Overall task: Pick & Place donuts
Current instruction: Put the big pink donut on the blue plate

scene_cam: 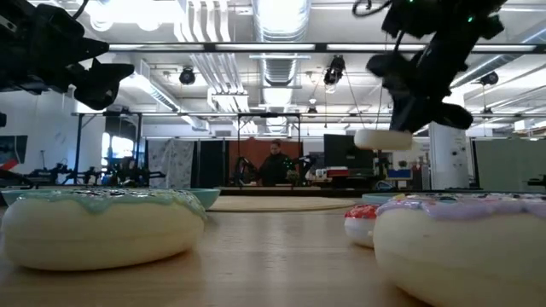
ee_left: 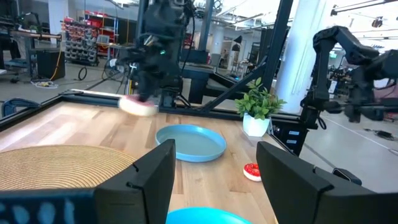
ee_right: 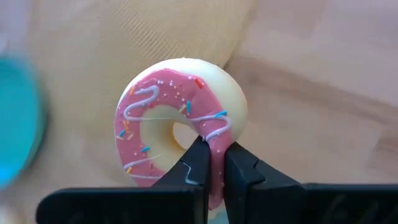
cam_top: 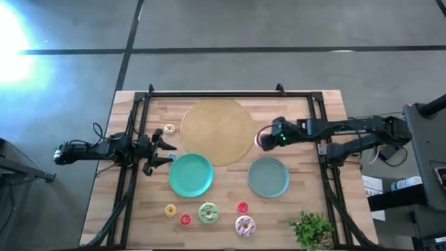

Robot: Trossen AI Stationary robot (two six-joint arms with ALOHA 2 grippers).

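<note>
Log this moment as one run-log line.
right claw: shut on pink donut, lifted by woven disc's edge | left claw: open, waiting beside teal plate | five donuts near front edge

The right hand [ee_right: 211, 163] pinches a pink-iced donut [ee_right: 180, 127] with white squiggles and seemingly multicoloured sprinkles.

Surface: a light wooden table [cam_top: 104, 202] with a black frame along its edges. Far centre lies a large tan woven disc [cam_top: 217, 130]. A teal plate [cam_top: 190, 174] sits left of centre, a grey-green plate [cam_top: 269, 177] to its right. A small cream donut [cam_top: 169, 129] lies left of the disc. Along the near edge: yellow donut [cam_top: 170, 210], red donut [cam_top: 185, 219], green donut [cam_top: 208, 213], a second red donut [cam_top: 242, 207], white-pink donut [cam_top: 244, 225]. A potted plant [cam_top: 313, 230] stands at the near right corner.
</note>
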